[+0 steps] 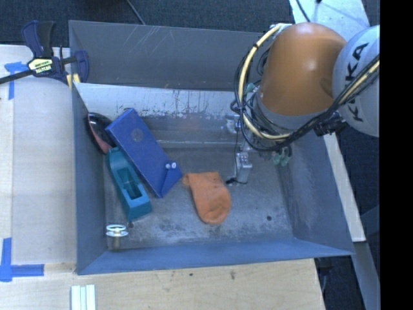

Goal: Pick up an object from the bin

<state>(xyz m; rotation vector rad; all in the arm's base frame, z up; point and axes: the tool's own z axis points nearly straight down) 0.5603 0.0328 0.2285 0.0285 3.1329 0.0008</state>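
Viewed from my remote station: the claw [240, 173], a slim metal piece below the arm's smooth orange domed cover [300, 66], hangs at centre frame inside the scuffed grey metal bin [193, 76]. Its tip is just beside, perhaps touching, the upper right edge of a limp orange cloth-like lump [210, 197] on the bin floor. I cannot tell whether the claw is apart or together. Left of centre lie a flat blue box [142, 150], a teal moulded block [129, 185] and a small silvery ring [116, 230].
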